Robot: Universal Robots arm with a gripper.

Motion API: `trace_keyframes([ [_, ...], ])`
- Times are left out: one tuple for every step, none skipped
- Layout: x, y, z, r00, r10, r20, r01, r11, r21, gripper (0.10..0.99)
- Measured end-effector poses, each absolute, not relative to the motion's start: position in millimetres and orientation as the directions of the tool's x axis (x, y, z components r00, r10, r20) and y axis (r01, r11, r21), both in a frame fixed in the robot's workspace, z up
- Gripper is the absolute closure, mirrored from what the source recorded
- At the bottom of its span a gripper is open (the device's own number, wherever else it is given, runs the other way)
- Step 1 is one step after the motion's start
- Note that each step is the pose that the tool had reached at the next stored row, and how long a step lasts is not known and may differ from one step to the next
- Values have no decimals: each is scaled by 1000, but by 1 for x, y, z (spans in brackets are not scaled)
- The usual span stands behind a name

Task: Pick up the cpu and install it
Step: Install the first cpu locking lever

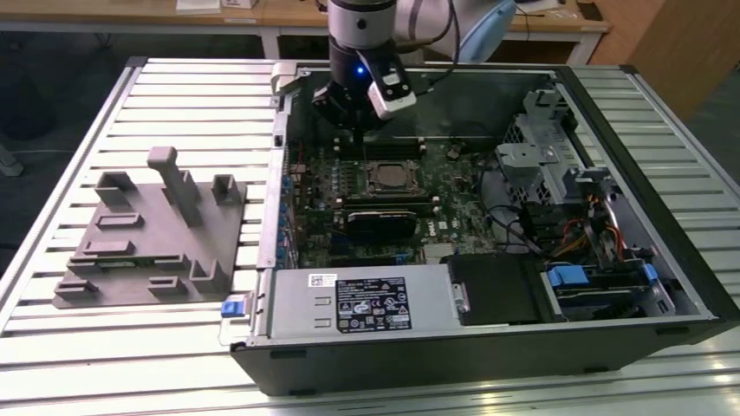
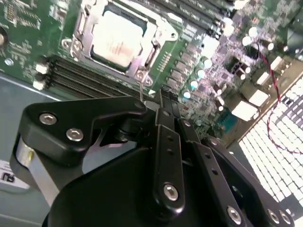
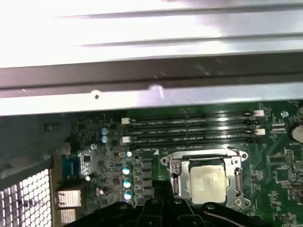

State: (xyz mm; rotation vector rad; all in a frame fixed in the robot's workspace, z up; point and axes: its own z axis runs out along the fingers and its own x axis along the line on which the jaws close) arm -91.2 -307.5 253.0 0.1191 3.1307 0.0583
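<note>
— Item one, my claw [image 1: 350, 130]: where is it sitting?

— I am hanging it inside the open computer case [image 1: 647, 165], over the far edge of the motherboard [image 1: 463, 204], just beyond the socket frame [image 1: 389, 176]. My dark linkage is showing in both wrist views, and my fingers are together.

— Item two, the cpu?

— I am seeing the cpu [image 2: 117, 39] lying flat in the socket frame, silvery face up, with the metal bracket around it. I am not touching it. Memory slots [image 3: 189, 130] are running just beside the socket.

— Item three, surroundings?

— The grey plastic fixture [image 1: 151, 234] is resting on the slatted counter [image 1: 69, 130], at the exterior view's left of the case, well apart from my claw.
</note>
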Motion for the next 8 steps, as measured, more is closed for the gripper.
trace_keyframes([
  [-93,-306,253,-997,75,-7,75,996,37,980],
  [-95,-305,253,-997,74,-7,74,997,37,980],
  [-96,-303,253,-997,74,-7,73,997,38,980],
  [-97,-301,252,-997,73,-7,73,997,37,980],
  [-97,-299,252,-997,73,-7,72,997,37,980],
  [-97,-297,252,-997,72,-7,72,997,37,980],
  [-97,-295,252,-997,71,-7,71,997,38,980],
  [-97,-294,252,-997,70,-7,70,997,37,980],
])
